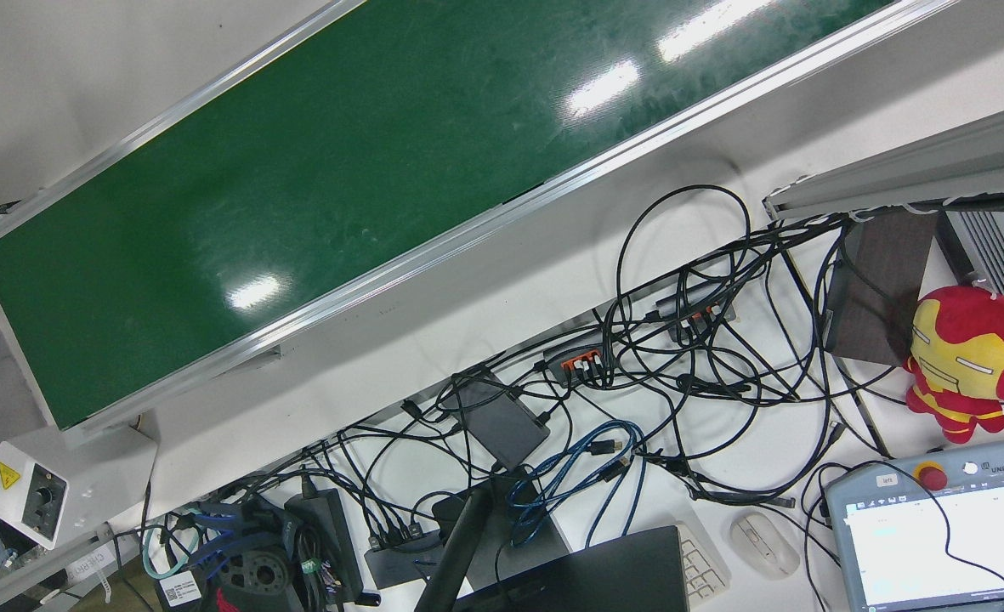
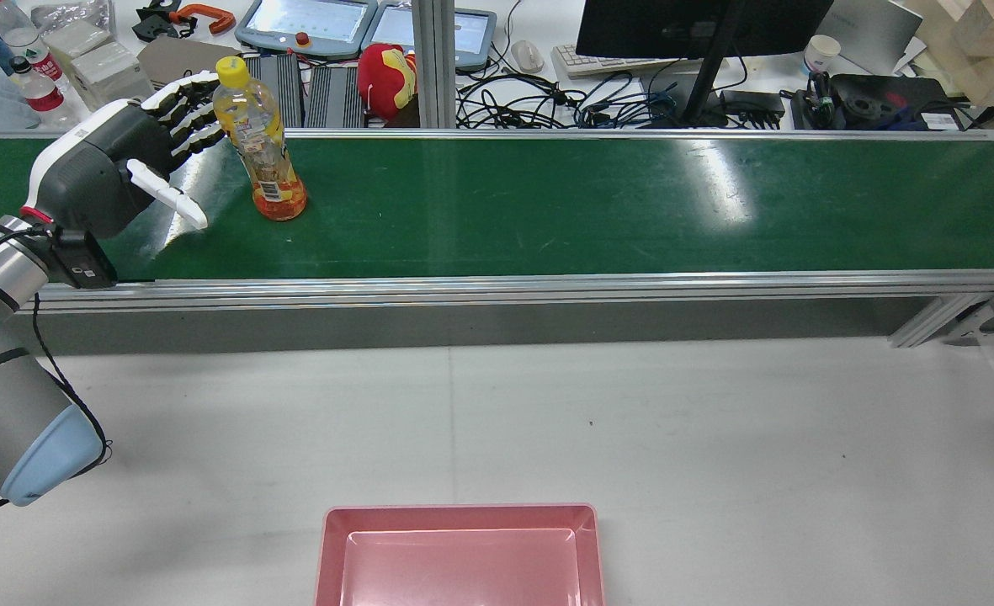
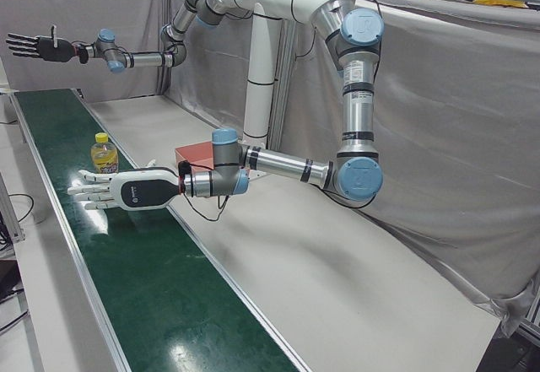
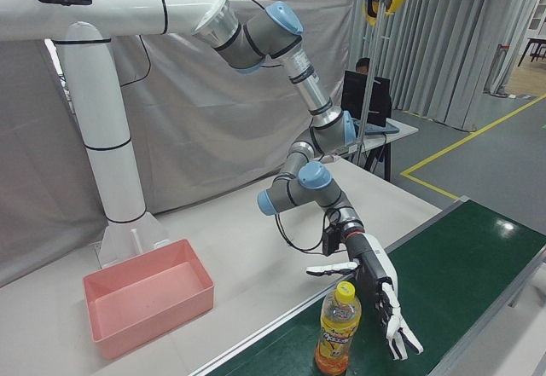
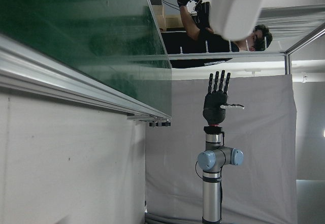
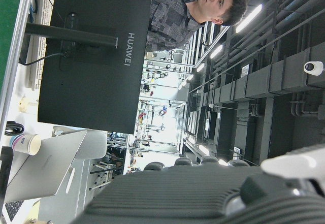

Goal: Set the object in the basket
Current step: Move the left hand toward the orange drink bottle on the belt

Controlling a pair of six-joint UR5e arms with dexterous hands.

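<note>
Nearest the rear camera, a pink basket (image 2: 460, 551) is seen on the grey table (image 2: 715, 421), well apart from the green conveyor belt (image 2: 589, 202). Beyond it, the left hand (image 2: 126, 164) is held over the belt with its fingers spread and nothing grasped, the fingertips (image 2: 189, 93) reaching just beside the upper part of a yellow-capped drink bottle (image 2: 268, 143); whether they touch it cannot be told. The bottle stands upright on the belt, about midway across its width, with only a little orange liquid at the bottom. The right hand (image 3: 38, 47) is raised well away from the bottle, at the far end of the belt, fingers extended and empty.

The bottle is judged to be light for its size, since it looks mostly empty, with smooth, slightly yielding plastic walls and a glossy label that may prove slippery. A wrap around the mid-body, above the label's bulge and below the neck, is judged the firmest hold; a grip near the cap could let it tip.
</note>
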